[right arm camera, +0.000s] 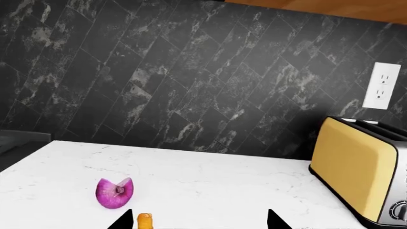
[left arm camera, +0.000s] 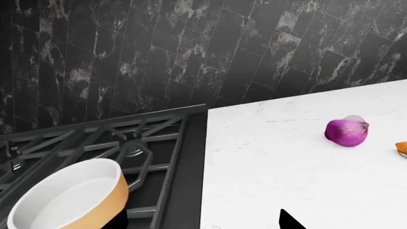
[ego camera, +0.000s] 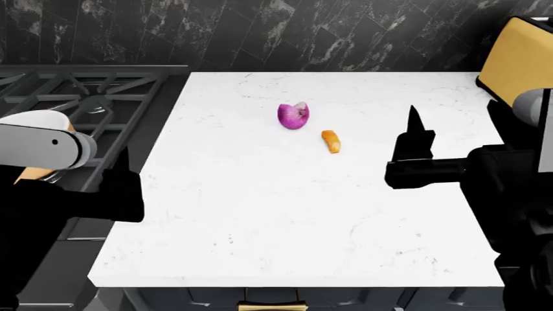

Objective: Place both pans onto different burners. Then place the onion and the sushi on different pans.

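Observation:
An orange saucepan (left arm camera: 70, 200), white inside, sits on the stove's black grates (left arm camera: 137, 143); in the head view my left arm hides all but an orange sliver of it (ego camera: 35, 173). The black frying pan is out of view. The purple onion (ego camera: 293, 115) (left arm camera: 347, 131) (right arm camera: 115, 192) lies on the white counter, and the small orange sushi (ego camera: 331, 141) (right arm camera: 145, 222) (left arm camera: 401, 149) lies just beside it. My left gripper (left arm camera: 203, 225) (ego camera: 121, 178) is open over the stove's right edge, next to the saucepan. My right gripper (right arm camera: 198, 225) (ego camera: 413, 136) is open, hovering right of the sushi.
The white marble counter (ego camera: 259, 214) runs from the stove to a yellow toaster (ego camera: 519, 58) (right arm camera: 359, 171) at the back right. A black tiled wall (ego camera: 259, 32) with a wall socket (right arm camera: 382, 86) stands behind. A burner (ego camera: 95, 103) shows under the grates.

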Available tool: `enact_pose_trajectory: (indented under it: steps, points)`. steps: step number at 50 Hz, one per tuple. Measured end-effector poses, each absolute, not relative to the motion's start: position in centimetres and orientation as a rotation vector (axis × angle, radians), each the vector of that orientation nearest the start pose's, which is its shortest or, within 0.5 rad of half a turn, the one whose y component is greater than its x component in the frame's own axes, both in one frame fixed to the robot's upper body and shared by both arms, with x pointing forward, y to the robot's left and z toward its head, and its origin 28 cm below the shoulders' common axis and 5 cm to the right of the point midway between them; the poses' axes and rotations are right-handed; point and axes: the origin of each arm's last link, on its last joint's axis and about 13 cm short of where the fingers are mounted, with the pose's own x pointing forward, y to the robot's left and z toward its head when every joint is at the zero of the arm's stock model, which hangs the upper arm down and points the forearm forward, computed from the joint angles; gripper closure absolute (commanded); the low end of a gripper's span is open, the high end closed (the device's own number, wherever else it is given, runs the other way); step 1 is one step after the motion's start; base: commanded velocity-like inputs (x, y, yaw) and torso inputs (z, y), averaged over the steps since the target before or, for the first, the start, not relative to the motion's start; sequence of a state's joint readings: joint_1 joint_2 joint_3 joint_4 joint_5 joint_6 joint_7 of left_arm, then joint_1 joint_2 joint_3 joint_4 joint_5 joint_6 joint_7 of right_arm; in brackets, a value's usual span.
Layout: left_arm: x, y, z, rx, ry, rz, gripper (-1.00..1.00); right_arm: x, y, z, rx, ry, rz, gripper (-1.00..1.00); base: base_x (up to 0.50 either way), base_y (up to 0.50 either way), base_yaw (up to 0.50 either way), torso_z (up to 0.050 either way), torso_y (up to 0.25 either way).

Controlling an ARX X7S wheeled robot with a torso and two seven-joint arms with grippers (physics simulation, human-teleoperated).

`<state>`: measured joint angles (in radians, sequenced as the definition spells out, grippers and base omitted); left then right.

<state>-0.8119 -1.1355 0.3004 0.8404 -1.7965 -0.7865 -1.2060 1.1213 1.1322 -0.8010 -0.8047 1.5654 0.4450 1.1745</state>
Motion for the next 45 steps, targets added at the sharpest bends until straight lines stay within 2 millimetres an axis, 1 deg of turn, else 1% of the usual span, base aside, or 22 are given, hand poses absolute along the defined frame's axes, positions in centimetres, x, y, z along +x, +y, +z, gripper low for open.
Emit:
enact_pose_trajectory:
  steps: [4,8,17,24,32,37,45]
  points:
    - [15.7,25.7,26.2,0.183,0.076,0.057,-1.0,18.1,-12.9,26.7,-0.104,-0.088,-0.032,-1.0,0.3,-0.42,0.0,0.0,0.0]
    - [15.7,25.7,26.1,0.182,0.077,0.054,-1.0,18.1,-12.9,26.7,-0.107,-0.086,-0.032,-1.0,0.5,-0.04,0.0,0.0,0.0]
    - [15.7,25.7,26.1,0.179,0.077,0.053,-1.0,18.2,-12.7,26.7,-0.122,-0.089,-0.027,-1.0,0.02,0.0,0.0,0.0,0.0]
    - [15.8,25.7,26.1,0.178,0.077,0.053,-1.0,18.2,-12.6,26.7,-0.137,-0.089,-0.022,-1.0,0.5,0.0,0.0,0.0,0.0]
    - [16.0,25.6,25.9,0.179,0.083,0.047,-1.0,18.3,-12.6,26.6,-0.143,-0.09,-0.022,-1.0,0.0,0.0,0.0,0.0,0.0]
    - [16.6,25.4,25.8,0.184,0.09,0.035,-1.0,18.4,-12.6,26.5,-0.144,-0.09,-0.022,-1.0,0.0,0.0,0.0,0.0,0.0]
    - [18.4,24.7,26.0,0.196,0.104,0.0,-1.0,18.4,-12.7,26.4,-0.143,-0.089,-0.023,-1.0,0.0,0.0,0.0,0.0,0.0]
